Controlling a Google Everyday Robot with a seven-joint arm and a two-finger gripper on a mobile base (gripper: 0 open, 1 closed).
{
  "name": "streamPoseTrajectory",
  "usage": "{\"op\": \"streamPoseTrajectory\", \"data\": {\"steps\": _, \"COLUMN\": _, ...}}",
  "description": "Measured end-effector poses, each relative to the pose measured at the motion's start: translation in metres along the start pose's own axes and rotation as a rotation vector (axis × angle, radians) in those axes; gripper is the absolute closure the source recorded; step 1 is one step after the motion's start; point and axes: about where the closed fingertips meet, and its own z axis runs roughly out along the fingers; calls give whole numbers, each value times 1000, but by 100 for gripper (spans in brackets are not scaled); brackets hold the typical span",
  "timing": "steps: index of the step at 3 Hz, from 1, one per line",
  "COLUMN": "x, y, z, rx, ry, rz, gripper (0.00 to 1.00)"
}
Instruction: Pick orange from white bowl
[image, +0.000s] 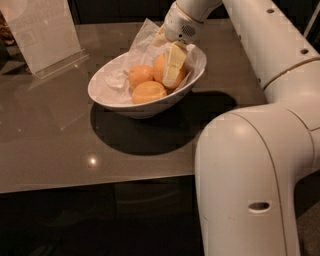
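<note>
The white bowl stands on the table, tilted, lined with crumpled white paper. Three oranges lie in it. The largest orange is at the right, mostly behind my gripper. Two smaller oranges sit at the middle and the front. My gripper reaches down into the bowl from the top right. One pale finger lies across the front of the largest orange. The other finger is partly visible above the paper.
A clear plastic sign holder stands at the back left of the glossy dark table. My white arm fills the right side of the view, in front of the table's front edge.
</note>
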Motion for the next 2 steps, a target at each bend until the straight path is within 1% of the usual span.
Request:
{"op": "streamPoseTrajectory", "data": {"steps": 1, "x": 3, "y": 5, "z": 3, "rx": -18, "ry": 9, "rz": 17, "gripper": 0}}
{"op": "streamPoseTrajectory", "data": {"steps": 2, "x": 11, "y": 11, "z": 19, "rx": -65, "ry": -11, "rz": 37, "gripper": 0}}
